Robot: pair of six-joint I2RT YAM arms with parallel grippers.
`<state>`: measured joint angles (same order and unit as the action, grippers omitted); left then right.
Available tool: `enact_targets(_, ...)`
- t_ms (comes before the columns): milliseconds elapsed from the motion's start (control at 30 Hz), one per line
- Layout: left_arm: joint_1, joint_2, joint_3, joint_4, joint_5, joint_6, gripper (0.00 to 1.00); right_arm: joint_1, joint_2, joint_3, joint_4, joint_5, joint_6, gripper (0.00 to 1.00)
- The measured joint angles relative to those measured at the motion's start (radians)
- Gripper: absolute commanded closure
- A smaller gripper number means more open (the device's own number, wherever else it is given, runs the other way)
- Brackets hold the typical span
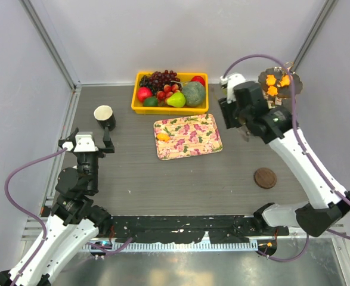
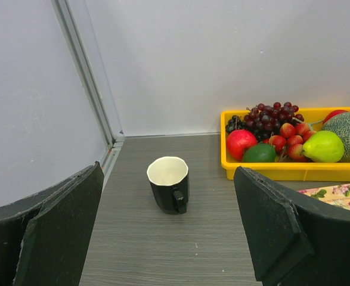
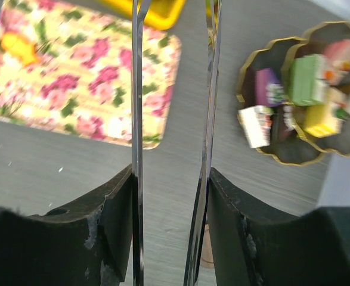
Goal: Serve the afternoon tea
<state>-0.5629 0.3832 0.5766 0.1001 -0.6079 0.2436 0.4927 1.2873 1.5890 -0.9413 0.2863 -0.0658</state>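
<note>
right gripper (image 3: 170,179) pinches tongs (image 3: 138,119), blades parted and empty, between tray (image 3: 103,77) and stand (image 3: 264,56). one pastry (image 3: 16,46) lies on the tray — a shallow pinch could squash or flick it, and a wide swing could clip the stand's cakes (image 3: 303,77). left gripper (image 1: 91,137) is spread wide, short of the cup (image 2: 169,183).

Black cup (image 2: 169,184) upright, near yellow fruit bin (image 2: 282,170).

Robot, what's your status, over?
Left fingers open, facing black cup, bare table between. Right fingers grip metal tongs, blades empty, between floral tray and stand. One orange pastry on tray.
</note>
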Motion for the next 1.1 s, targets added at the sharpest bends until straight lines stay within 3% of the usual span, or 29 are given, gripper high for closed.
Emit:
enact_targets(400,0.000,0.000,0.000,0.000,0.000,0.000,0.01,0.270,0.311,-0.150,0.183,-0.127,-0.012,0.49)
enact_targets(667,0.000,-0.001,0.000,0.000,0.000,0.000,0.01,0.310,0.481,-0.146,0.229,-0.176,-0.066,0.47)
enact_targets(1100,0.000,-0.002,0.000,0.000,0.000,0.001,0.01,0.331,0.588,-0.084,0.230,-0.161,-0.141,0.44)
